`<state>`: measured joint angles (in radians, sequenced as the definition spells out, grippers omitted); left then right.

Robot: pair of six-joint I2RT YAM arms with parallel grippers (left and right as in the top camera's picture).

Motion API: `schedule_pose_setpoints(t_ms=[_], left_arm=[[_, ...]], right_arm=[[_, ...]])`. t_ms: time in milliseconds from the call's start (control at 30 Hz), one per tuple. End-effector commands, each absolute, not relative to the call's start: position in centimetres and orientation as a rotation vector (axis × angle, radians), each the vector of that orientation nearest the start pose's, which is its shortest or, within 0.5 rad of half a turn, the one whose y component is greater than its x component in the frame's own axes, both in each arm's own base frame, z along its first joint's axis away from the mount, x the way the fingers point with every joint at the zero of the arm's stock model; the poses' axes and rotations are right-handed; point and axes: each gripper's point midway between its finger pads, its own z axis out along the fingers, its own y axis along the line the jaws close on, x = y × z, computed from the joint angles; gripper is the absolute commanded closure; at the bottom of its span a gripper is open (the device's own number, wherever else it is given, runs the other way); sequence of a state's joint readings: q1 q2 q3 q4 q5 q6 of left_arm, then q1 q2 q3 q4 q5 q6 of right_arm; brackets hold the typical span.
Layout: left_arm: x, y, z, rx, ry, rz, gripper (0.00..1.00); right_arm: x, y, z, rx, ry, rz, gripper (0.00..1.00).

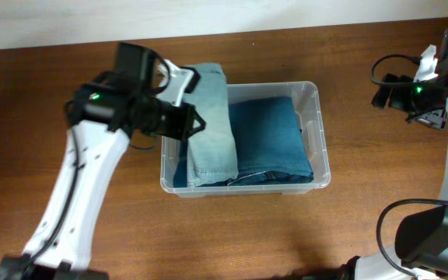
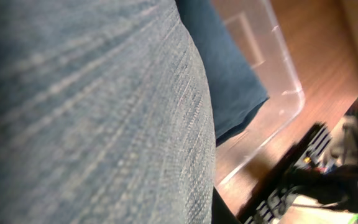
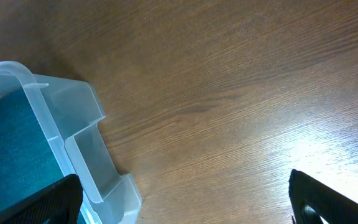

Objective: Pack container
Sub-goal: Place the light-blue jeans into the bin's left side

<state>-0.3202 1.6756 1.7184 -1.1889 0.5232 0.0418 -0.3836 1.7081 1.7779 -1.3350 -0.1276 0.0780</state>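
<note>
Denim: light jeans [image 1: 211,128], dark jeans [image 1: 271,132] in container [image 1: 318,132]; right tool [image 3: 185,208] spread.

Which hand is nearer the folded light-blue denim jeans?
Left. Left hand is at the jeans, over the clear plastic container's left wall; right hand sits beyond its right wall.

In the container [image 1: 322,159], folded jeans [image 1: 211,124] lie left of a folded cloth [image 1: 272,136].

Nothing can be read: no writing, number or brand shows on the container [image 1: 323,148] or the folded jeans [image 1: 212,132].
</note>
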Motion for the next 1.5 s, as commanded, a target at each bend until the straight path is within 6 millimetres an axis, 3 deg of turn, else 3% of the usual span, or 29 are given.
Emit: schedule_pose_setpoints(t_ms=[0,167,267,367,500,567,633,667,700,767,867,900,933,1033,1067,1467], left_arm=[[34.2,-20.7,22.6,0.750,2.605,-0.788,1.00],[35.3,-19.9,19.3,0.723,2.711,-0.693,0.99],[35.7,-17.0,16.6,0.663,2.844,-0.444,0.98],[36.3,-13.0,15.4,0.634,2.902,-0.094,0.91],[37.4,-11.8,16.5,0.614,2.860,0.027,0.77],[38.2,-11.7,17.6,0.602,2.825,0.052,0.59],[39.3,-11.7,19.7,0.582,2.762,0.070,0.55],[39.7,-11.8,20.3,0.576,2.741,0.065,0.48],[40.1,-12.0,21.0,0.569,2.717,0.061,0.34],[40.8,-12.2,22.3,0.558,2.673,0.052,0.27],[41.4,-12.4,23.4,0.546,2.635,0.044,0.28],[41.6,-12.5,23.6,0.544,2.627,0.038,0.35],[41.6,-12.7,23.6,0.546,2.625,0.027,0.45],[41.5,-13.7,23.3,0.566,2.630,-0.051,0.90],[41.5,-13.9,23.0,0.571,2.636,-0.067,0.99],[41.9,-15.0,17.1,0.609,2.782,-0.108,1.00]], right_arm=[[34.9,-11.8,21.9,0.616,2.751,0.101,0.02],[34.9,-11.8,21.9,0.616,2.751,0.100,0.02],[34.9,-11.8,21.9,0.616,2.752,0.101,0.02],[34.9,-11.7,21.9,0.617,2.755,0.101,0.02],[34.9,-11.7,21.9,0.617,2.754,0.101,0.02],[34.9,-11.7,21.9,0.617,2.755,0.101,0.02],[34.9,-11.7,21.9,0.617,2.755,0.102,0.01],[34.9,-11.7,21.9,0.617,2.755,0.102,0.02],[34.9,-11.7,21.9,0.617,2.755,0.101,0.02],[34.9,-11.7,21.9,0.617,2.755,0.101,0.01],[34.9,-11.8,21.8,0.617,2.757,0.101,0.02],[34.9,-11.8,21.8,0.618,2.757,0.101,0.02],[34.9,-11.8,21.8,0.618,2.758,0.102,0.02],[34.9,-11.8,21.7,0.619,2.761,0.102,0.02],[34.9,-11.8,21.7,0.619,2.761,0.102,0.02],[34.9,-11.8,21.7,0.619,2.761,0.102,0.01]])
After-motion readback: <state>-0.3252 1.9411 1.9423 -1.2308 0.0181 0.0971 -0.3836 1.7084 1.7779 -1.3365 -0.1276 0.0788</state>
